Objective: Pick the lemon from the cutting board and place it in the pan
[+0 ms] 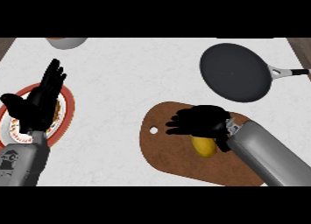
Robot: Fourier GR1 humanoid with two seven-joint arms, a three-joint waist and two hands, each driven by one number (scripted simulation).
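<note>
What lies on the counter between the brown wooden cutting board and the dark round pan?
Nothing: in the head view, only bare white counter separates the brown wooden cutting board from the dark round pan.

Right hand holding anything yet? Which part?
Cannot tell: the right hand is open over the lemon's far end on the cutting board. Left hand holds nothing.

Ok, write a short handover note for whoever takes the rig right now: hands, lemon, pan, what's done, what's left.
Right hand: over the cutting board, fingers stretched out above the lemon; grasp not confirmed.
Left hand: open, resting over the plate at the left.
Lemon: on the board.
Pan: upper right, nothing in it.
Done: reach to the lemon.
Left: lift it, carry it to the pan, release.
</note>
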